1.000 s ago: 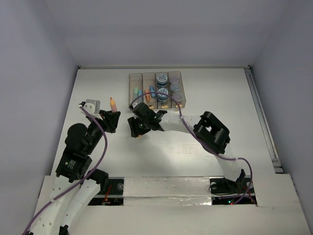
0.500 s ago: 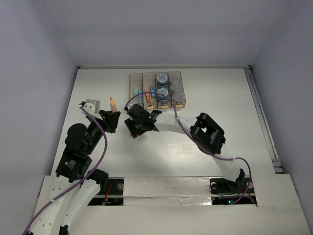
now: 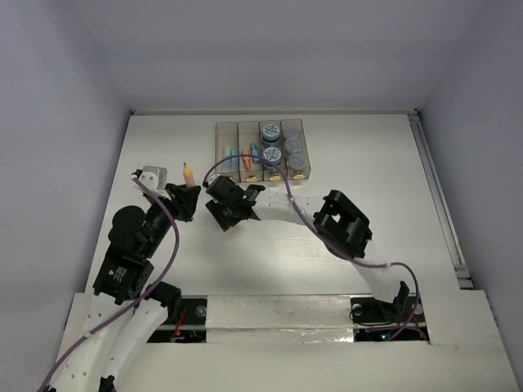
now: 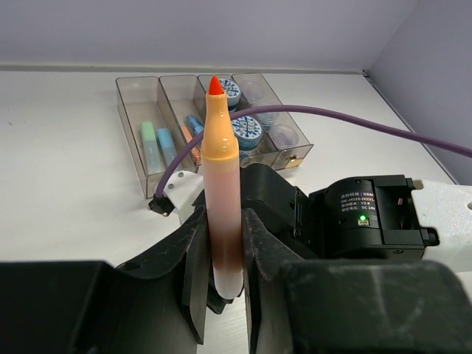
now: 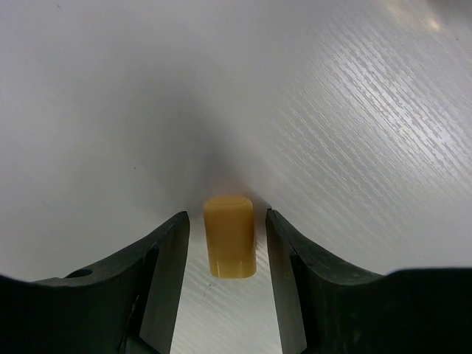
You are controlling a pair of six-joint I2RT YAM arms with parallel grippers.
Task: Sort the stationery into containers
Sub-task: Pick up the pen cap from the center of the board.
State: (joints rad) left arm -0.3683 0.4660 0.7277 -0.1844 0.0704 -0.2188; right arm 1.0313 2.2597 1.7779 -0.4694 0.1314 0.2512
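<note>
White matte worktop [image 3: 368, 163], faintly ribbed, is sitting under pale lilac walls, and the orange marker [image 4: 221, 199] is standing upright off it, clamped low on its smooth plastic barrel by the left tool [image 4: 221, 251]. Its red felt tip is showing bare. The stubby yellow-orange cap [image 5: 229, 236], a plain little cylinder, is resting on the worktop between the fingers of the right tool [image 5: 227, 217], which are parted with a sliver of gap on each side. Beyond both, the four clear smoky bins [image 4: 136, 99] are already holding pastel green and blue pieces, blue and orange sticks [image 4: 193, 125], and round jars [image 4: 243, 129] with printed blue lids. By my reading the sorting is nearly finishing: this marker is needing its cap and a bin.
</note>
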